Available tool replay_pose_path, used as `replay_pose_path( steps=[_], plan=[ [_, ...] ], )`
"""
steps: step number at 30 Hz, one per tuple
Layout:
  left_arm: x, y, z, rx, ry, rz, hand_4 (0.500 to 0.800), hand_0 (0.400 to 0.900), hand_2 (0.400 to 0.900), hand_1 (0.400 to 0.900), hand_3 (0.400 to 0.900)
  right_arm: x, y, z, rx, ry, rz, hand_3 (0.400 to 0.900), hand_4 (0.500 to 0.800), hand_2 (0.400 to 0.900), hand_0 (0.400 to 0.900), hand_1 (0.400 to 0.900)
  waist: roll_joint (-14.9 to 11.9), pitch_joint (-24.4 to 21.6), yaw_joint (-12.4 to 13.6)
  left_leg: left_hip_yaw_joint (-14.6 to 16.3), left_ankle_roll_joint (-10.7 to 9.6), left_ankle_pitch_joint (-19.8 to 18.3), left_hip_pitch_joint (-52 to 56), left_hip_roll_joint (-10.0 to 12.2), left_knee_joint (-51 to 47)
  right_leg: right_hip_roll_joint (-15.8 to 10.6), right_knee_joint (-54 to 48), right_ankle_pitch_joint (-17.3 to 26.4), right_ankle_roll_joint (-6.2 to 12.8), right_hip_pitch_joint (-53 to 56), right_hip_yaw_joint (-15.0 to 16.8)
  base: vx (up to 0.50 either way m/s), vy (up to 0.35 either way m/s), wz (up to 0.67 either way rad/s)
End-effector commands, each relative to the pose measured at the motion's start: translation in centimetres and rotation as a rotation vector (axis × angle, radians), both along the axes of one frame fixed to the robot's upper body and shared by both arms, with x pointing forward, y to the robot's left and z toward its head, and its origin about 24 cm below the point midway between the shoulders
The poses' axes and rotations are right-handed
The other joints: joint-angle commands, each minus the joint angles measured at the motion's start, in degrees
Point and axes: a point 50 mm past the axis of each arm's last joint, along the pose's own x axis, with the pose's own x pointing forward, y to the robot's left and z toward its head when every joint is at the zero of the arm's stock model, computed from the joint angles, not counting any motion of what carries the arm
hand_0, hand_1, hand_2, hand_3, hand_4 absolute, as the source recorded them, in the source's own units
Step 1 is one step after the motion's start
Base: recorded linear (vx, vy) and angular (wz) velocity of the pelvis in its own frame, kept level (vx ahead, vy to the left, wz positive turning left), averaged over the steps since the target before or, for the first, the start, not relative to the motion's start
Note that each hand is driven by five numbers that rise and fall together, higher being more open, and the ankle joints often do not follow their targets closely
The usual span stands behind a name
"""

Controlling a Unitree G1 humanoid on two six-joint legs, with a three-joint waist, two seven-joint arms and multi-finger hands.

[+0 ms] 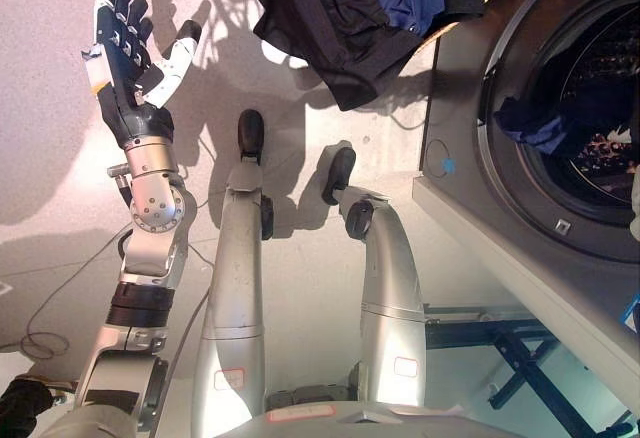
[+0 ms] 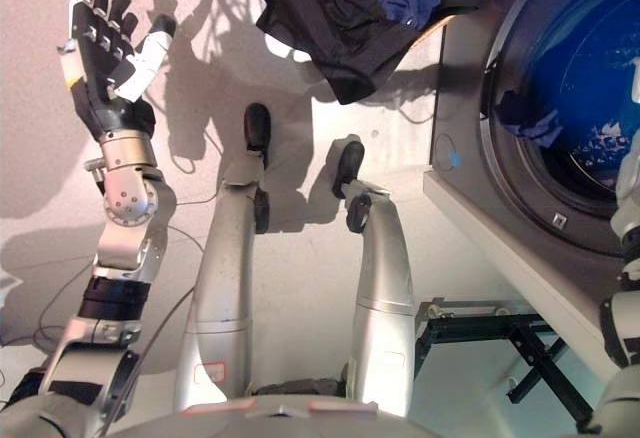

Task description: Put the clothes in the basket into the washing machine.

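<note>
left hand (image 1: pixel 125 53) spread wide, empty, raised over floor (image 1: pixel 60 158). right hand partly in sight. some clothes (image 1: pixel 540 123) inside washing machine (image 1: pixel 600 118). next: return to basket clothes (image 1: pixel 350 18), grasp.

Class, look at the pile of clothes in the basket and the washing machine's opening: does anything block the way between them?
Nothing visible does. The clothes lie beside the washing machine, whose round opening stands uncovered.

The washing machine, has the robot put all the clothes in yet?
Not all. One dark blue garment already lies in the washing machine drum. The left hand is open and empty. A pile of dark and blue clothes still waits at the top, so more remains.
</note>
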Motion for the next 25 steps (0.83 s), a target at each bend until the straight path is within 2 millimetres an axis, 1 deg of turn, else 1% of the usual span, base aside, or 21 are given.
replay_pose_path(
  steps=[1,7,10,11,12,14,17,21,22,25],
  plan=[
    [-1.8,-0.2,-1.5,-0.015,-0.033,0.007,0.8,0.9,0.9,0.9,0.9,-4.0,-4.3,-1.2,-0.07,0.078,-0.223,0.9,0.8,0.9,0.9,0.9,-0.24,-8.75,-0.27,-5.48,-3.92,-7.45,-1.21,-0.11,3.36,1.55,1.29,2.02,0.22,-4.22,-0.71,0.0,0.0,0.0],
    [-1.7,-0.4,-1.5,-0.007,-0.037,0.003,0.8,0.9,0.9,0.9,0.9,-3.6,-4.1,-1.0,-0.082,0.089,-0.225,0.9,0.8,0.9,0.9,0.9,-0.34,-8.63,0.01,-5.54,-4.04,-7.35,-1.02,0.11,3.18,1.6,1.2,2.1,0.2,-3.96,-0.8,0.0,0.0,0.0],
    [-1.7,-0.3,-1.6,-0.01,-0.03,0.011,0.8,0.9,0.9,0.9,0.9,-2.9,-3.4,-0.2,-0.097,0.061,-0.192,0.9,0.8,0.9,0.9,0.9,-0.28,-8.35,-0.14,-5.45,-4.02,-7.27,-0.73,0.25,3.0,1.73,1.15,2.25,0.21,-3.85,-0.7,0.0,0.0,0.0],
    [-1.7,-0.2,-1.6,-0.01,-0.028,0.017,0.8,0.9,0.9,0.9,0.9,-2.4,-2.8,0.5,-0.106,0.023,-0.157,0.9,0.8,0.9,0.9,0.9,-0.29,-8.31,-0.26,-5.46,-4.02,-7.26,-0.7,0.25,3.01,1.83,1.09,2.28,0.2,-3.79,-0.64,0.0,0.015,-0.06],
    [-1.8,0.0,-1.7,-0.011,-0.026,0.034,0.8,0.9,0.9,0.9,0.9,-1.4,-1.3,1.7,-0.115,-0.05,-0.071,0.9,0.8,0.9,0.9,0.9,-0.15,-8.23,-0.74,-5.36,-3.97,-7.27,-0.58,0.35,2.93,2.05,1.06,2.35,0.18,-3.69,-0.51,0.0,0.017,-0.08],
    [-1.8,0.3,-1.5,-0.019,-0.034,0.06,0.8,0.9,0.9,0.9,0.9,-0.6,1.4,3.5,-0.126,-0.166,0.069,0.9,0.8,0.9,0.9,0.9,0.03,-8.01,-1.65,-5.09,-3.87,-7.38,-0.39,0.46,2.95,2.34,0.97,2.5,0.24,-3.55,-0.4,-0.01,0.021,-0.07],
    [-1.7,0.1,-1.5,-0.034,-0.036,0.063,0.8,0.9,0.9,0.9,0.9,-0.8,4.7,4.0,-0.068,-0.319,0.242,0.9,0.8,0.9,0.9,0.9,0.31,-7.88,-2.6,-4.94,-3.72,-7.52,-0.44,0.4,3.17,2.68,0.83,2.62,0.24,-3.43,-0.18,0.0,0.004,-0.02],
    [-1.7,-0.2,-1.7,-0.05,-0.034,0.046,0.8,0.9,0.9,0.9,0.9,-1.4,8.0,3.1,0.092,-0.47,0.424,0.9,0.8,0.9,0.9,0.9,0.5,-7.81,-2.64,-4.86,-3.5,-7.42,-0.86,0.29,3.32,3.0,0.94,2.64,0.07,-3.69,0.11,0.0,0.0,0.0],
    [-1.7,-0.2,-1.8,-0.053,-0.027,0.043,0.8,0.9,0.9,0.9,0.9,-1.5,8.6,2.5,0.121,-0.464,0.452,0.9,0.8,0.9,0.9,0.9,0.42,-7.79,-2.63,-4.77,-3.46,-7.41,-0.96,0.34,3.35,3.04,0.93,2.64,0.03,-3.74,0.16,0.0,0.0,0.0],
    [-1.9,-0.1,-2.2,-0.053,-0.009,0.035,0.8,0.9,0.9,0.9,0.9,-1.6,10.5,1.9,0.213,-0.493,0.555,0.9,0.8,0.9,0.9,0.9,0.2,-7.94,-2.53,-4.61,-3.37,-7.42,-1.28,0.38,3.77,3.2,1.04,2.75,-0.07,-3.92,0.28,-0.02,0.008,-0.04]
  ],
)
